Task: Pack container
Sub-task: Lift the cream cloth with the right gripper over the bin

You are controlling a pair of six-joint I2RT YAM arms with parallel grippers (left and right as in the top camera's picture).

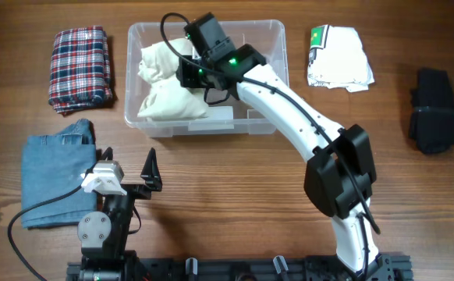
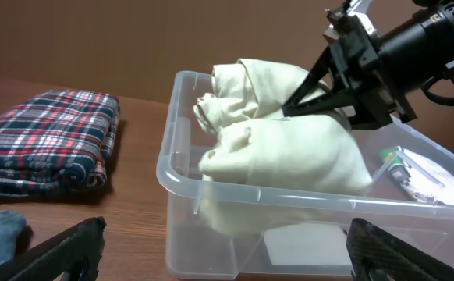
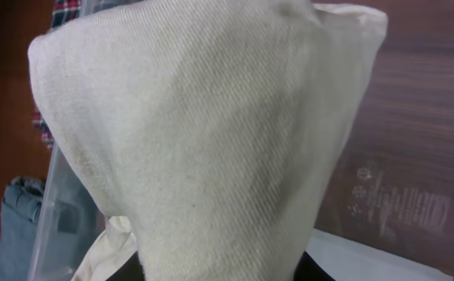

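The clear plastic container stands at the back middle of the table, white label on its front wall. A cream garment lies bunched in its left half. My right gripper reaches into the container and is shut on the cream garment, which fills the right wrist view between the fingers. The left wrist view shows the container, the cream garment and the right gripper on it. My left gripper is open and empty in front of the container.
A folded plaid garment lies left of the container, also in the left wrist view. Folded denim lies front left. A white garment with a green tag lies right of the container. A black garment is far right.
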